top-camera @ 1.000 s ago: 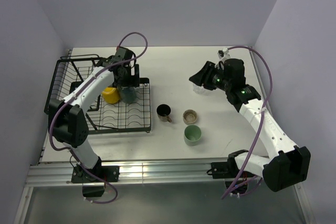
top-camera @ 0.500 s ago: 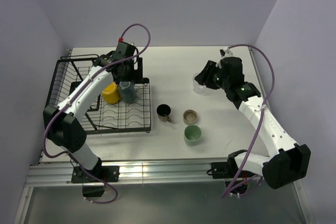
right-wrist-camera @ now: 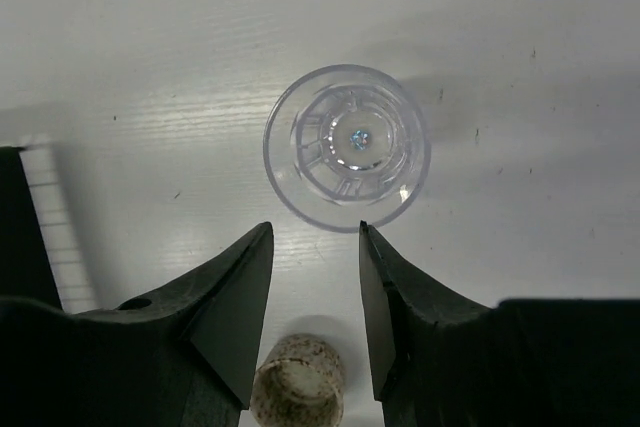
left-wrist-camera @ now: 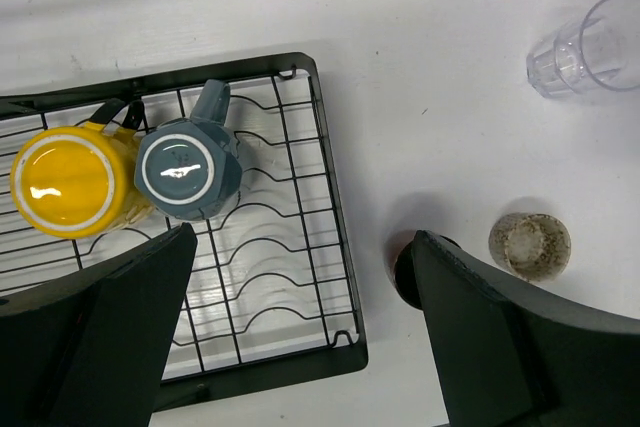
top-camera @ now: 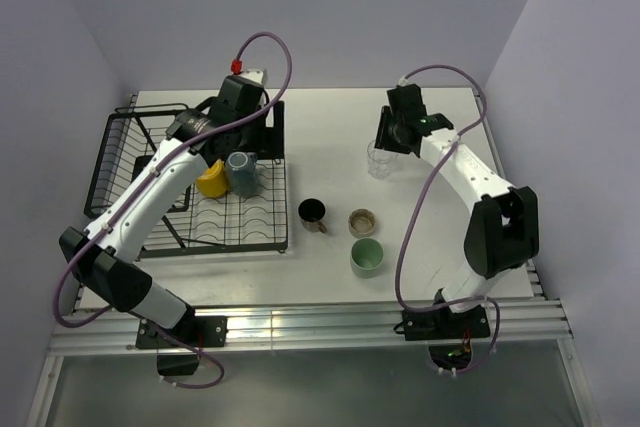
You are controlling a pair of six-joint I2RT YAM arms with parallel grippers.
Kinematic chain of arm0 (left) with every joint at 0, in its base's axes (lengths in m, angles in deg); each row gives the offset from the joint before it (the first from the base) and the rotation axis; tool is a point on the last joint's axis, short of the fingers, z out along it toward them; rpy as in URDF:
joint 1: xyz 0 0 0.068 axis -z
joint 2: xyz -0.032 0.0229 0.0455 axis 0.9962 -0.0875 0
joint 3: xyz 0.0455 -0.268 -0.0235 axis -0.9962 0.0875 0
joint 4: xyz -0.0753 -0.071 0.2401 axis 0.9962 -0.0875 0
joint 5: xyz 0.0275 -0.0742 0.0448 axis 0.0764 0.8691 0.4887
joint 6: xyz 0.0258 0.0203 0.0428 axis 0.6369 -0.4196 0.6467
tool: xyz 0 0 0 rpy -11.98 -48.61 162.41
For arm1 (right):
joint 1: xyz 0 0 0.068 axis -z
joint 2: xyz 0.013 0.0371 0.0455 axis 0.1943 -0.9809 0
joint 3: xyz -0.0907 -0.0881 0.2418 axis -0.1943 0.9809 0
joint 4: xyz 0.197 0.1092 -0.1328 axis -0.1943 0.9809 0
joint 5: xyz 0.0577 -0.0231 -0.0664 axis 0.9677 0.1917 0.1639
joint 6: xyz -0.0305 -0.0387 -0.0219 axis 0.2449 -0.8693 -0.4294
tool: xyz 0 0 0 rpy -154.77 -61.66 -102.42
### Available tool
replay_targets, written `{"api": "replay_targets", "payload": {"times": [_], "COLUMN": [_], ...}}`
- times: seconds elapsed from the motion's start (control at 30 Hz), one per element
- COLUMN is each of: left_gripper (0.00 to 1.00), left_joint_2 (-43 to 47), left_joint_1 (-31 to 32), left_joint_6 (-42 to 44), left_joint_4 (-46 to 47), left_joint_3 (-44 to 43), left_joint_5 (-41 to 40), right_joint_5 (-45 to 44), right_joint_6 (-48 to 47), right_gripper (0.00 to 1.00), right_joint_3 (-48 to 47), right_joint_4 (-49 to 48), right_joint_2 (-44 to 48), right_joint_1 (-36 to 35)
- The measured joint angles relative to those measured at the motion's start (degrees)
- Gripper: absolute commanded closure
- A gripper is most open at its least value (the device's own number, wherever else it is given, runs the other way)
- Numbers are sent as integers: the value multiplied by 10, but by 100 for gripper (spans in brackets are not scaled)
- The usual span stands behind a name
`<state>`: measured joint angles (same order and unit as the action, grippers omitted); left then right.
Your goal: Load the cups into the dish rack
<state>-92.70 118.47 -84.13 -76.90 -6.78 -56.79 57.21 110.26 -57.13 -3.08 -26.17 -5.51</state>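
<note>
Dish rack (left-wrist-camera: 280, 372) under left gripper (left-wrist-camera: 300, 247), jaws spread wide and empty; yellow mug (left-wrist-camera: 65, 179) and grey mug (left-wrist-camera: 187, 169) base-up on grid, side by side, beyond left finger. Clear glass (right-wrist-camera: 347, 147) upright just beyond parted right gripper (right-wrist-camera: 315, 237) tips, ungripped; beige-brown cup (right-wrist-camera: 297, 379) between jaw bases.

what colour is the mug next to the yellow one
Blue-grey mug; left wrist view shows it best.

Six cups (top-camera: 366, 256) — three mugs (top-camera: 242, 173), one clear glass (top-camera: 379, 159), two handleless cups (top-camera: 362, 221) — plus one dish rack (top-camera: 240, 222).
</note>
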Motion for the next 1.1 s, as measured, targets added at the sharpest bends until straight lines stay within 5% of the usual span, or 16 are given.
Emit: {"api": "replay_targets", "payload": {"times": [0.8, 1.1], "left_gripper": [4, 5], "left_joint_2": [33, 46], "left_joint_1": [3, 3], "left_joint_6": [0, -2], "left_joint_4": [9, 18], "left_joint_3": [31, 52], "left_joint_5": [13, 13], "right_joint_5": [-63, -76], "right_joint_6": [-8, -14], "right_gripper": [52, 72], "right_joint_3": [-73, -102], "right_joint_4": [25, 25], "right_joint_2": [-148, -194], "right_joint_1": [-51, -52]}}
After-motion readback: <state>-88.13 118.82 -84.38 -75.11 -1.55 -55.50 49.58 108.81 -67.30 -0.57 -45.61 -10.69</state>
